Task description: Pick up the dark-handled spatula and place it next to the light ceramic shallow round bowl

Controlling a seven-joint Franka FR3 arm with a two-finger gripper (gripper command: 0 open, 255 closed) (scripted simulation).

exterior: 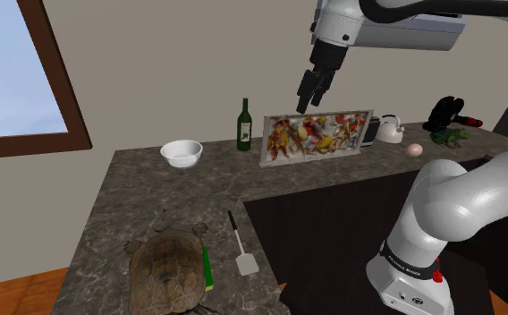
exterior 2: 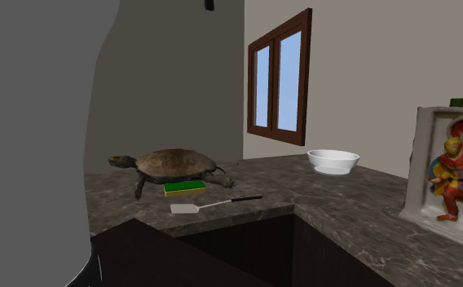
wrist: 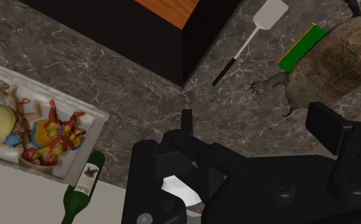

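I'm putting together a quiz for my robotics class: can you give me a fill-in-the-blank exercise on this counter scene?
1. Between the turtle and the spatula lies a green-and-yellow ____.
2. The bottle beside the bowl is coloured ____.
3. The open end effector, hanging high, holds ____.
Missing words: sponge; green; nothing.

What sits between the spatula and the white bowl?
Nothing: in the shoulder view, bare dark marbled counter runs from the spatula to the bowl; the turtle lies aside.
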